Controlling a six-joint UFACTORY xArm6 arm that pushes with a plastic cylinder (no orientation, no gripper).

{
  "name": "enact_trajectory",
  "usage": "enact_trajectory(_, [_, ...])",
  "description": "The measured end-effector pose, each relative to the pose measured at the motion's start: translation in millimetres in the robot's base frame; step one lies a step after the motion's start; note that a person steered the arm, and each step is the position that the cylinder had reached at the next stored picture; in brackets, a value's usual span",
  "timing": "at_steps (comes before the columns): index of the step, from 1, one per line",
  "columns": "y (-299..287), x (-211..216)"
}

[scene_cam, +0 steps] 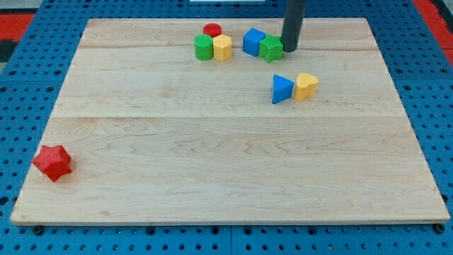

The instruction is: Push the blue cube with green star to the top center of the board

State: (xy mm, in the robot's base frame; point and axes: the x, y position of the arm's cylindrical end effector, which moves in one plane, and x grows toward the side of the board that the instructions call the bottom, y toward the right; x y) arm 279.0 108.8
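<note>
The blue cube (253, 42) sits near the view's top, right of centre. The green star (270, 48) touches its right side. My tip (289, 49) rests on the board just right of the green star, touching or nearly touching it. The dark rod rises from there out of the view's top.
A red cylinder (212, 30), a green cylinder (204, 47) and a yellow block (222, 47) cluster left of the blue cube. A blue triangle (282, 89) and a yellow heart-like block (306, 86) lie below the star. A red star (52, 162) lies at the lower left.
</note>
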Motion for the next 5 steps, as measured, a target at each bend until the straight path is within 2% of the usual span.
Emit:
enact_trajectory(4, [-40, -26])
enact_trajectory(5, [2, -3])
